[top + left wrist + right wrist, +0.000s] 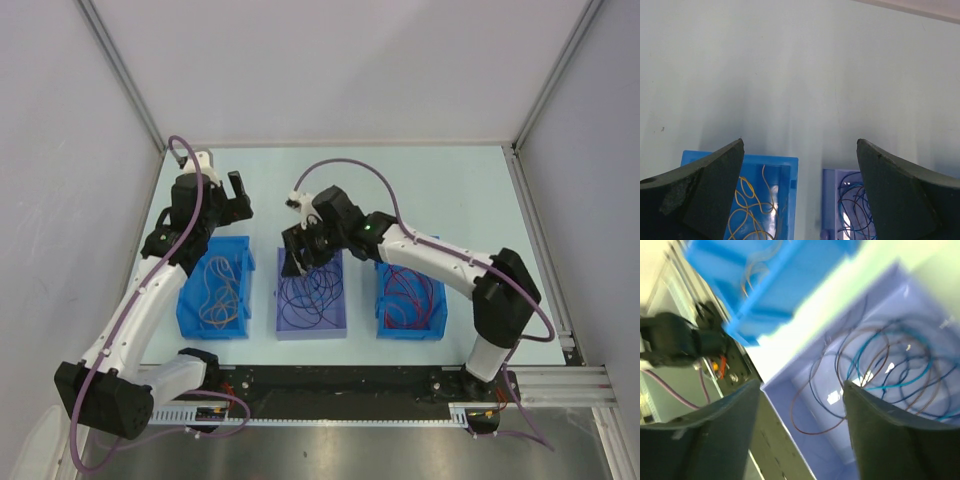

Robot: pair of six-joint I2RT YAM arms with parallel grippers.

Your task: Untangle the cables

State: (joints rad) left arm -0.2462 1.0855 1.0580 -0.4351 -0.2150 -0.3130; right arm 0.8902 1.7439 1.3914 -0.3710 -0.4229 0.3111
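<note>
So both are wide open and empty: left gripper (238, 190) hangs over the table (450, 190) past the blue bin (212, 331) of tan cables (220, 290), right gripper (300, 262) sits low over the lavender bin (310, 331) with the dark cables (315, 300) in it.

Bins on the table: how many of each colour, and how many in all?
Blue: 2, the left bin and the right bin
Lavender: 1, the middle bin
Total: 3
</note>
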